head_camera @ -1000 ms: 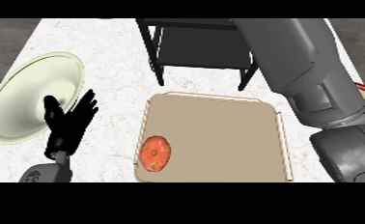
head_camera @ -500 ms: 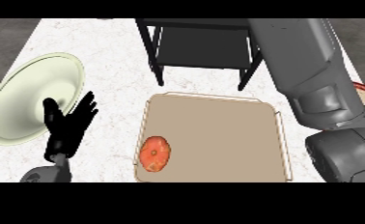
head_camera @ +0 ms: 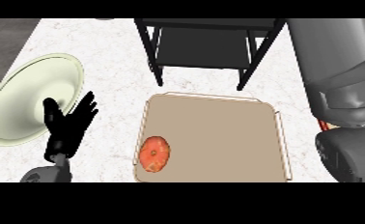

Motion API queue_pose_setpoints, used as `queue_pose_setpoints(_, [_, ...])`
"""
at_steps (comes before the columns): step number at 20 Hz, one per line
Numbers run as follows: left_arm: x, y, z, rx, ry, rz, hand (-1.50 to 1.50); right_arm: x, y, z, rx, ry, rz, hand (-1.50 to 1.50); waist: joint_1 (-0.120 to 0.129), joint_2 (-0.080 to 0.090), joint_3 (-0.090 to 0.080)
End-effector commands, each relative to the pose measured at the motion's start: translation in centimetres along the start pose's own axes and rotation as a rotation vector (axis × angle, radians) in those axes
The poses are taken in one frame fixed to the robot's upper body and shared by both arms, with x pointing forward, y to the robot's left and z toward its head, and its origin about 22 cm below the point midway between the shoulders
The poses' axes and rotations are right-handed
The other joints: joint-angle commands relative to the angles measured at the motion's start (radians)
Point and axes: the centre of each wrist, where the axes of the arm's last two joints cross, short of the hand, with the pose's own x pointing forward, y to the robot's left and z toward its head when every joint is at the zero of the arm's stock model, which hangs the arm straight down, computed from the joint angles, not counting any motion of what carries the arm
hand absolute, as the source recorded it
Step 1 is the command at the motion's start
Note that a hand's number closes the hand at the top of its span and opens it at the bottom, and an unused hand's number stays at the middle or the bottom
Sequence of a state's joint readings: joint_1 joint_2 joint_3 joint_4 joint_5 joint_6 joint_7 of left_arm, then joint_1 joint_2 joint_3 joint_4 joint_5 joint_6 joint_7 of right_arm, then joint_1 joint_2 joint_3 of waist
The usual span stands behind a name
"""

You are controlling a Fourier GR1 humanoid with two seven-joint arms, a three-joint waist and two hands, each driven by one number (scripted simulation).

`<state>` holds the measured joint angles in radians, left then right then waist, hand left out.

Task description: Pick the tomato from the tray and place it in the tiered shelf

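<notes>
Leftmost, a pale plate lies on the counter, and my left hand rests just beside it, fingers straight and upward, holding nothing. Next, the tomato sits in the tray's near-left corner. Behind stands the black tiered shelf. My right forearm fills the right edge; its hand is out of sight.
</notes>
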<state>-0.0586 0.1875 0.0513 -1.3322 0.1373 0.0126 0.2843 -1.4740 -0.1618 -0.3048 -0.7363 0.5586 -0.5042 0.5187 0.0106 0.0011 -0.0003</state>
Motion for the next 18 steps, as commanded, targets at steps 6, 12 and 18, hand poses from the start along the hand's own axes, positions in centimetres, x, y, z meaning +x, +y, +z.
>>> queue_pose_setpoints(6, [-0.2,0.4,0.5,0.015,-0.007,0.018,0.00,-2.0,-8.6,-3.6,-0.305,0.060,-0.063,-1.50,-0.016,-0.005,0.001])
queue_pose_setpoints(12, [-0.4,0.5,1.4,0.015,0.006,0.021,0.00,-3.5,-15.5,-3.4,-0.319,0.097,-0.135,-1.50,-0.027,-0.011,0.002])
queue_pose_setpoints(18, [-0.8,2.6,0.1,0.016,0.018,0.012,0.00,-3.2,-22.0,-1.4,-0.250,0.080,-0.130,-1.50,-0.031,-0.006,0.000])
